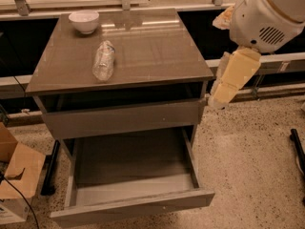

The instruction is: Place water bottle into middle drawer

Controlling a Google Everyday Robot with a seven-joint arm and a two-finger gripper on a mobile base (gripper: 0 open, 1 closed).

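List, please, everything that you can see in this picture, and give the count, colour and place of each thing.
water bottle: 1, clear, lying on its side on the cabinet top, left of centre
white bowl: 1, white, back left corner of the cabinet top
cabinet: 1, grey-brown, centre of the view
upper drawer front: 1, grey-brown, just under the cabinet top
middle drawer: 1, grey-brown, pulled open below the upper front
cardboard box: 1, brown, on the floor at the left
arm housing: 1, white, top right
pincer: 1, cream, hanging beside the cabinet's right edge, apart from the water bottle
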